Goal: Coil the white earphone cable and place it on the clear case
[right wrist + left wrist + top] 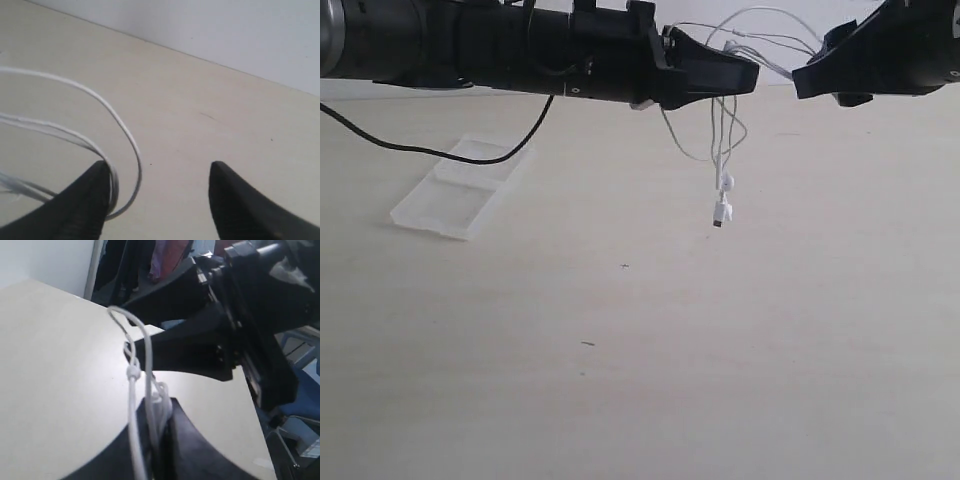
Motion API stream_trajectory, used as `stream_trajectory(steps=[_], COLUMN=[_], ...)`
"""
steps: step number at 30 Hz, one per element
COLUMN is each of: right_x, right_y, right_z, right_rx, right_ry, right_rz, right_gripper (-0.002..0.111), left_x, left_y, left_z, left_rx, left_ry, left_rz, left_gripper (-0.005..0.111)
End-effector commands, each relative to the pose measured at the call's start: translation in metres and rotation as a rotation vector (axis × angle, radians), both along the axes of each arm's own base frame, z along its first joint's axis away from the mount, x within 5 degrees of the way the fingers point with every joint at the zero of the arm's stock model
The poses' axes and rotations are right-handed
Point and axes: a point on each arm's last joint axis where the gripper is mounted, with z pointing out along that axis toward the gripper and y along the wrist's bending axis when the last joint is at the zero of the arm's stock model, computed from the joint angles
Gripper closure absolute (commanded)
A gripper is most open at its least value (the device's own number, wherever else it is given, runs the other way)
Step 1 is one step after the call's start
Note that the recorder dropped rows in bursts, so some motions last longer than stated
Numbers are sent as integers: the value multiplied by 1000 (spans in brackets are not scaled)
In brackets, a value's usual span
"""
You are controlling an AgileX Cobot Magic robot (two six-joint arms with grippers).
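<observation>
Your left hand (159, 406) looks pinched shut on the thin white earphone cable (132, 410). In its wrist view several strands run down into the narrow slot between the two black fingers, but that view is close and blurred, so take the grip as my reading and not a clean sighting. Your right hand (160, 167) is spread wide and clamps nothing. A few loops of the cable are only hooked over one of its fingers (90, 200), and the other finger is bare.

Expect the cable to be very light, limp and slick. It will not hold a coil by itself, and I judge that the loops on the spread finger could slide off at a small tilt. Take hold across the whole bunch where the strands gather just beside the left hand, not on a single strand or a dangling end. Pull gently, since wire this thin will kink.

The cable is wholly off the pale counter (720, 350). It spans the short gap between your two hands, which face each other tip to tip. A loose bunch hangs below the left hand, ending in a small white earbud (726, 183) with another small white piece just under it.

The flat, frosted clear plastic case (460, 185) lies on the counter below the left arm, well apart from both hands and the cable.
</observation>
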Motion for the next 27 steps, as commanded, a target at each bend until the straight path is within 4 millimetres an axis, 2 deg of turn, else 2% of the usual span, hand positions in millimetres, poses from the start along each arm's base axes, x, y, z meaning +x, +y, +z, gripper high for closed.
stream_trajectory(steps=[1, 6, 11, 15, 20, 27], right_x=[1, 1, 1, 3, 6, 4], right_y=[-3, -2, -2, 1, 6, 12], right_z=[-1, -1, -1, 2, 3, 4], right_rx=[-15, -4, 13, 48, 109, 195], right_ry=[22, 22, 24, -5, -36, -11], right_rz=[-9, -11, -15, -8, 21, 36], right_gripper=[46, 46, 46, 45, 33, 36], left_x=[11, 19, 22, 22, 22, 25], left_y=[17, 34, 42, 43, 43, 44], left_z=[7, 7, 8, 8, 8, 6], left_rx=[-21, -49, -69, -72, -72, -56], left_ry=[67, 147, 188, 198, 198, 197], left_rz=[105, 154, 167, 170, 170, 205], left_gripper=[107, 107, 107, 107, 107, 107])
